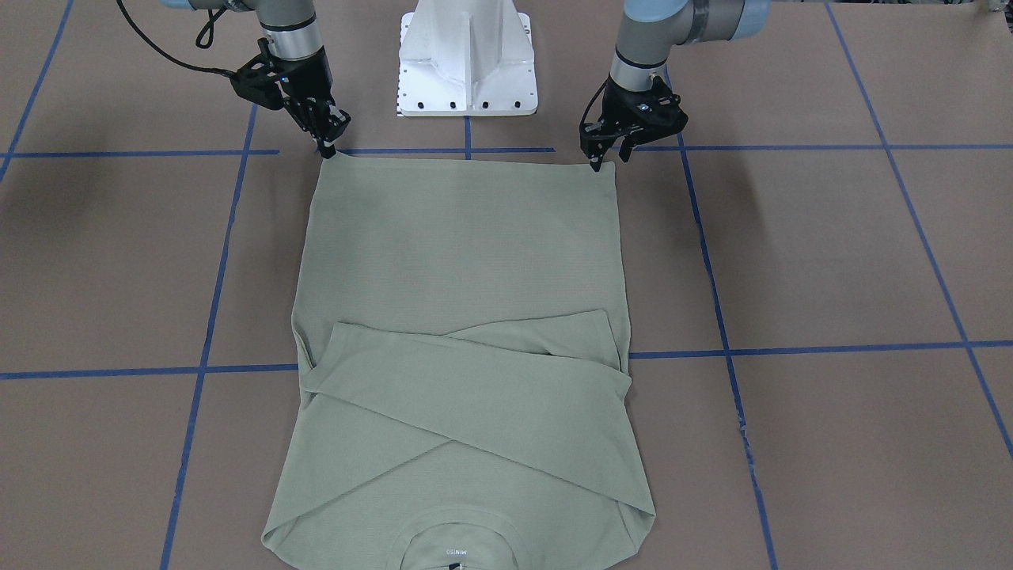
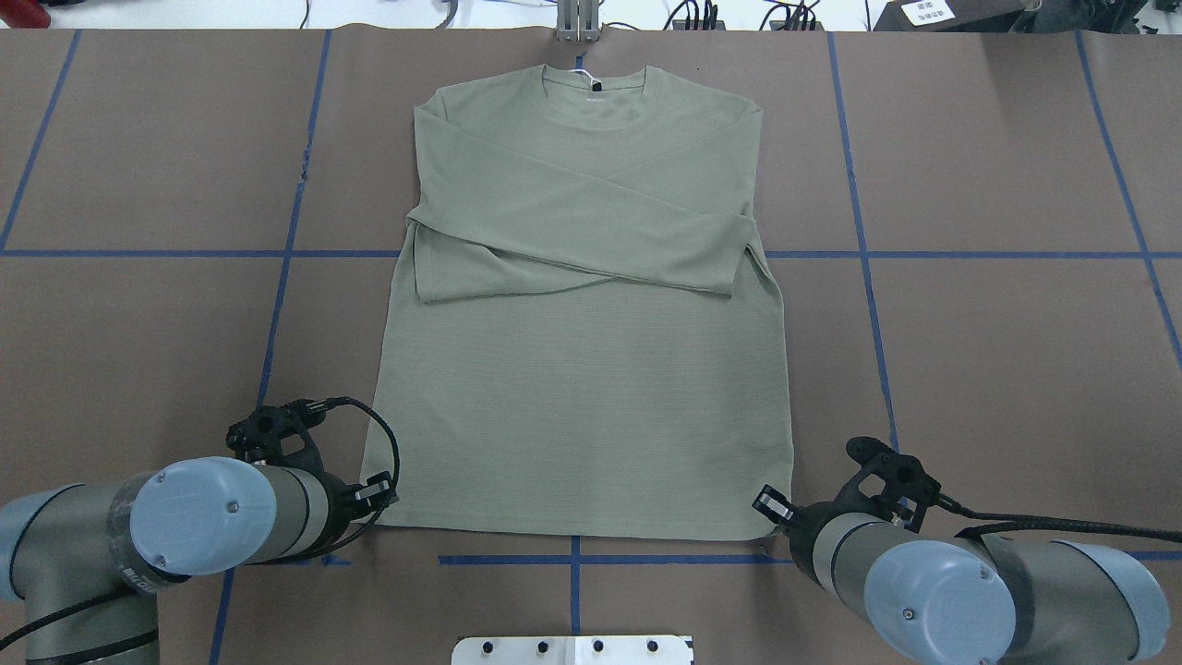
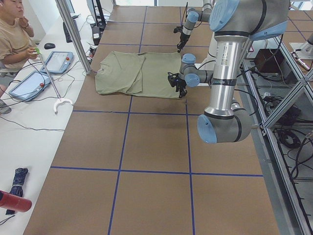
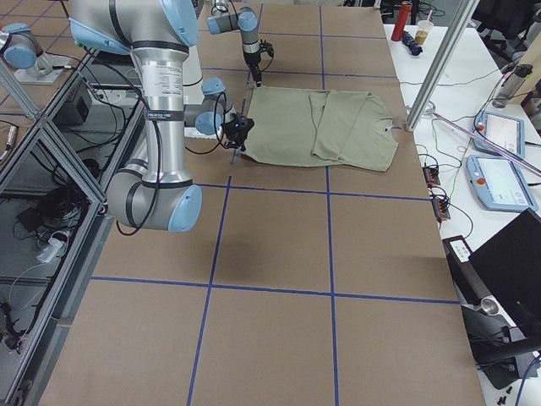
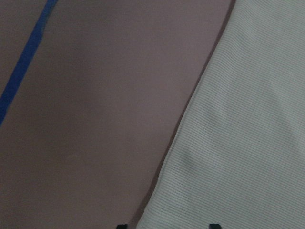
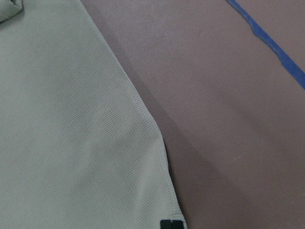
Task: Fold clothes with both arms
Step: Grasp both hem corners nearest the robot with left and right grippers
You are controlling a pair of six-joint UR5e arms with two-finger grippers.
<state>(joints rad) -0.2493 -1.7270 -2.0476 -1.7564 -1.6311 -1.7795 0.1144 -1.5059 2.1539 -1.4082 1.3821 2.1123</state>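
Note:
The sage-green shirt [image 1: 459, 237] lies flat on the table, collar [image 2: 594, 78] away from the robot and both sleeves folded across the chest [image 2: 572, 231]. My left gripper [image 1: 608, 161] is open over its hem corner [image 2: 383, 494]. In the left wrist view, the shirt edge [image 5: 238, 119] runs between the two spread fingertips. My right gripper [image 1: 327, 149] is shut on the other hem corner [image 2: 766, 506]. In the right wrist view, its tip [image 6: 171, 224] sits on the shirt's edge [image 6: 71, 119].
The white pedestal base [image 1: 467, 63] stands between the arms, just behind the hem. Blue tape lines [image 2: 295, 249] grid the brown table. An operator [image 3: 12, 34] sits at the far side with tablets [image 3: 58, 61] and a hooked stick [image 3: 51, 88].

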